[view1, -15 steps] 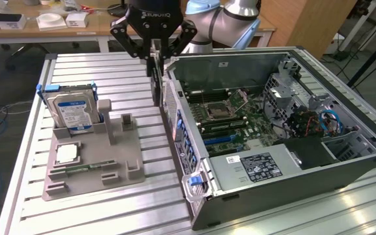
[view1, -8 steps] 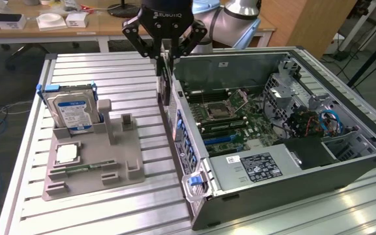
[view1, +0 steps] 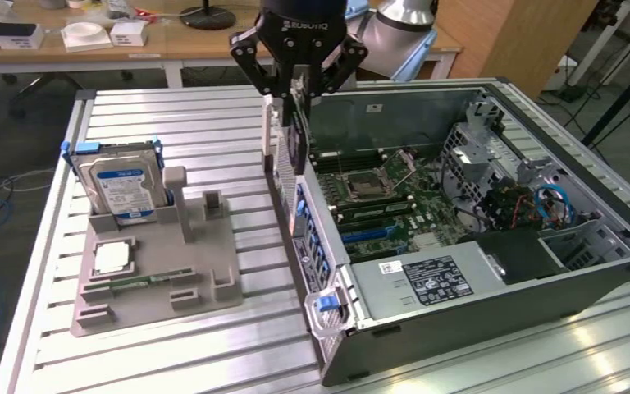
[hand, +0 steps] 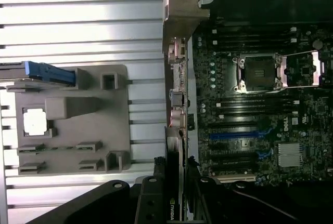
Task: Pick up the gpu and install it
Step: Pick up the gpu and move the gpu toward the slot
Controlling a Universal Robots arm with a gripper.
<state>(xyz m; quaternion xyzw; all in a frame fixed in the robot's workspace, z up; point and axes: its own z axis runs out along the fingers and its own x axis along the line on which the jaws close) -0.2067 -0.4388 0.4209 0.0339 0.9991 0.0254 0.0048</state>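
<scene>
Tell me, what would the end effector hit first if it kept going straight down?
The gpu clamped in the end effector would likely land first on the top edge of the computer case's rear wall, though depth is unclear.

Count, both views:
- 1 black two-finger gripper [view1: 296,92]
- 1 thin dark gpu card with a silver metal bracket [hand: 176,99]
- 1 open grey metal tower case [view1: 479,328], on its side
- 1 green motherboard [view1: 403,205] inside it, carrying 1 square CPU socket [hand: 258,73], 2 blue expansion slots [hand: 234,134] and 1 small silver finned heatsink [hand: 290,154]
- 1 black label [view1: 438,279] and 1 small white sticker [view1: 390,268] on the grey box in the case
- 1 grey plastic fixture tray [view1: 145,310]
- 1 silver hard drive with a blue-white label [view1: 118,185]
- 1 square silver processor chip [view1: 111,258]
- 1 narrow green memory stick [view1: 140,281]
- 1 slotted aluminium table [view1: 184,123]
</scene>
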